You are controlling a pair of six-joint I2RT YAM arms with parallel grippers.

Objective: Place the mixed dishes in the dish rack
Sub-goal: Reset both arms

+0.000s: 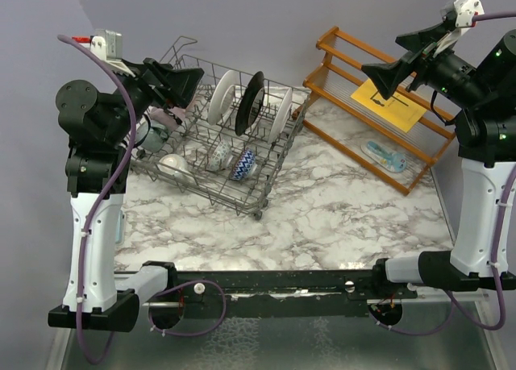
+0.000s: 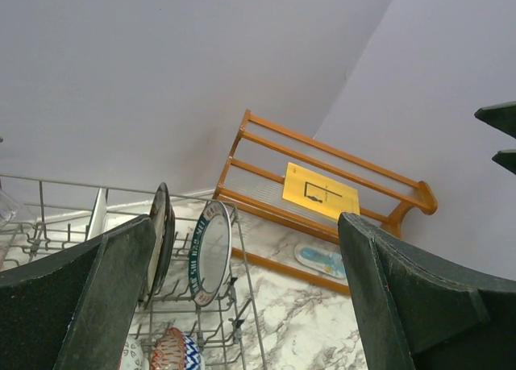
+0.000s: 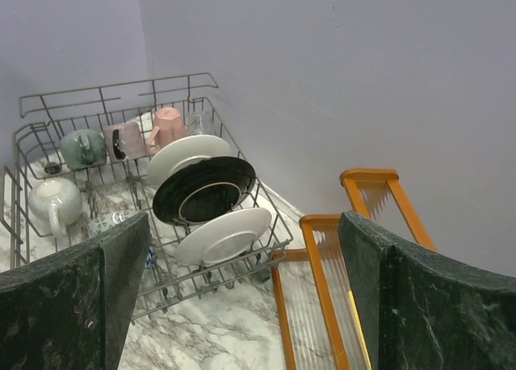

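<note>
Gripping nothing — left claw (image 1: 192, 78), right claw (image 1: 380, 56) splayed wide. Racked plates (image 1: 222, 96) and mugs (image 3: 81, 148): probably stiff, slick, breakable — best pinched by rim or handle.

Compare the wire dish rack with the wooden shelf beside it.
The dish rack is grey metal wire; the wooden shelf is made of orange-brown slats. The dish rack is loaded with plates and mugs; the wooden shelf carries a yellow sheet. Both are open frames standing on the marble table.
</note>
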